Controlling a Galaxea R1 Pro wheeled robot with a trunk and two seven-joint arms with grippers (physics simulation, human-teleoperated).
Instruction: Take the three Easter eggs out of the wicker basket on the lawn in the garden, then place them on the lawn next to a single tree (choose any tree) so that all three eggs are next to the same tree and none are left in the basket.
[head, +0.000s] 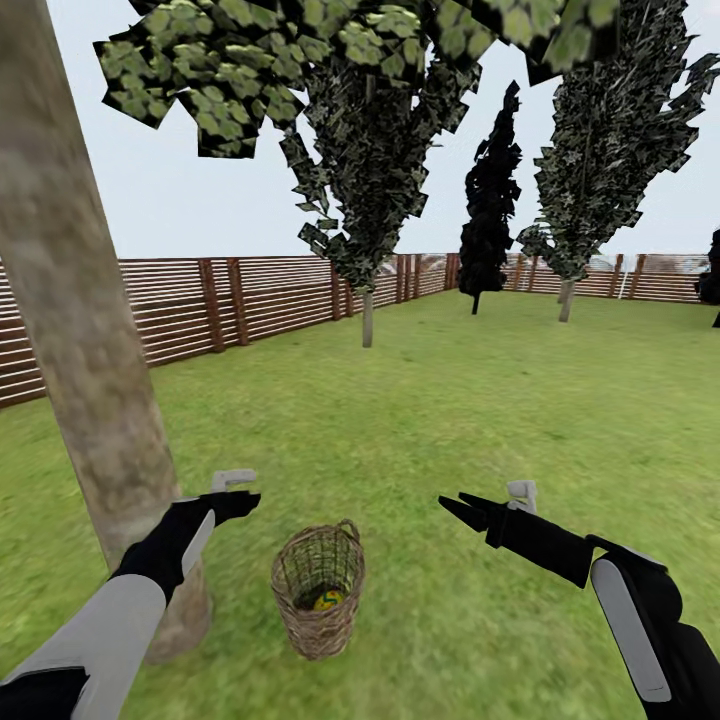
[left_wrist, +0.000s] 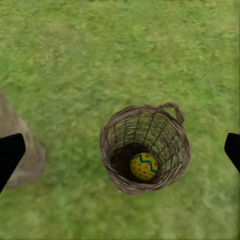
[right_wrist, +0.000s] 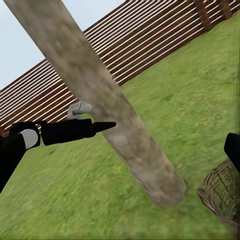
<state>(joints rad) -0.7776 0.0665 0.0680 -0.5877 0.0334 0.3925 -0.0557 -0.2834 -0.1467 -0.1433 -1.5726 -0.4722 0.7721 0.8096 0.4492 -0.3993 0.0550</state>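
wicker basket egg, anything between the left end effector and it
Nothing visible. The left wrist view looks straight down the open wicker basket onto one Easter egg at its bottom; only the basket's woven wall surrounds it. The left end effector hangs open, above and apart.

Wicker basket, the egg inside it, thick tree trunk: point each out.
wicker basket (left_wrist: 176, 150): left wrist view, woven side wall.
Easter egg (left_wrist: 144, 166): left wrist view, its upper face, at the basket's bottom.
tree (head: 75, 330): head view, mid trunk.
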